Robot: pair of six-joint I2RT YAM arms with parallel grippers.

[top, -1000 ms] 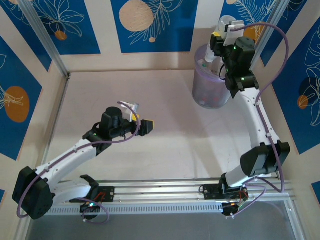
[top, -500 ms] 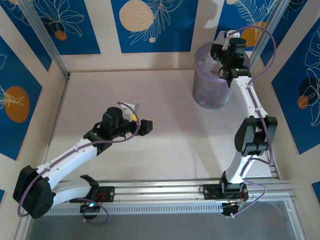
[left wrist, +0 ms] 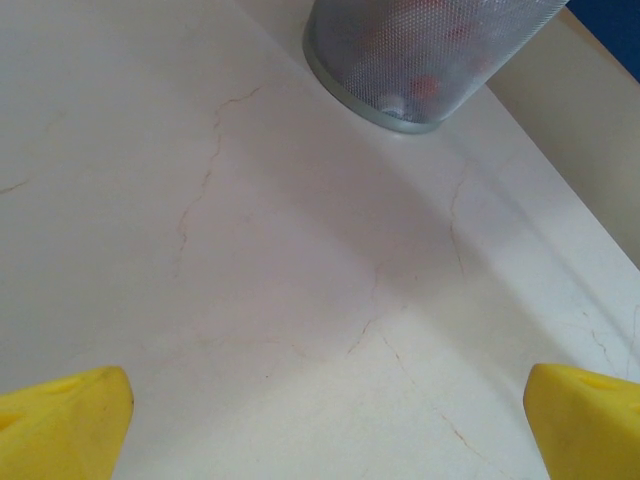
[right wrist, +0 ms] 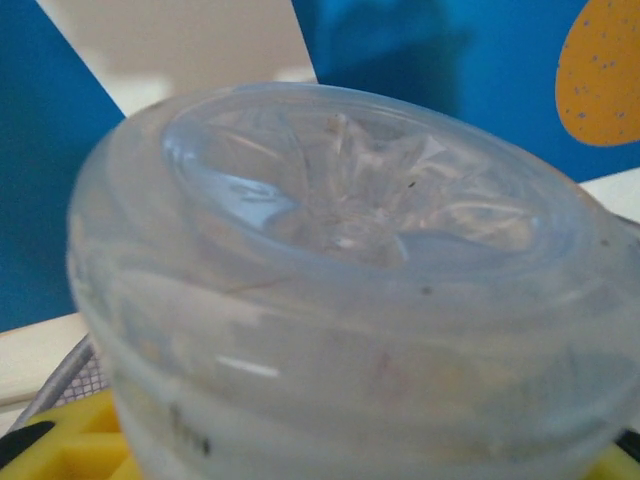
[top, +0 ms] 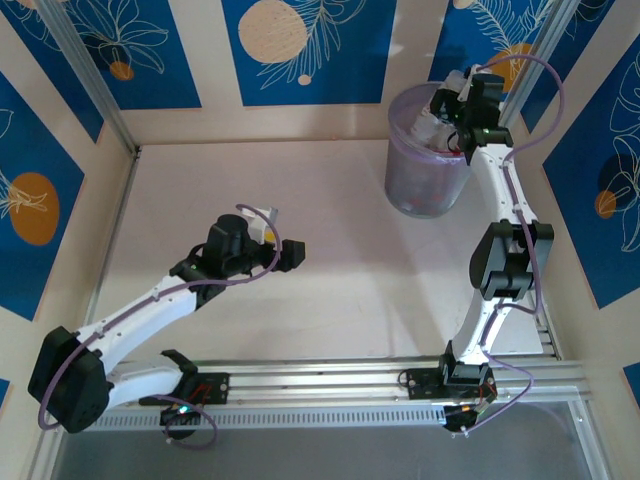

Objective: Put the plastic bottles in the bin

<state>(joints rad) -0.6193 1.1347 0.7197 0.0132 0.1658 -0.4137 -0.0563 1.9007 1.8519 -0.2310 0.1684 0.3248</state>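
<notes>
Hanging over the bin (top: 420, 185) at the overhead view's upper right, the right fingers (right wrist: 60, 450) pinch a clear plastic bottle (right wrist: 350, 260), base toward the wrist camera, long axis seemingly pointing into the mouth. The left fingers (left wrist: 60, 425) are spread wide over the surface (left wrist: 300, 250), well apart. A second ago the bottle was higher, the right arm less extended.

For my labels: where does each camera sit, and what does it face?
Top external: above and behind; looks down on table; left arm, right arm show.
Left wrist: on its arm; faces the bin across the table; yellow fingertips show.
Right wrist: on its arm; faces a bottle base-on; yellow fingers show.
Top and left wrist share the bin.
</notes>
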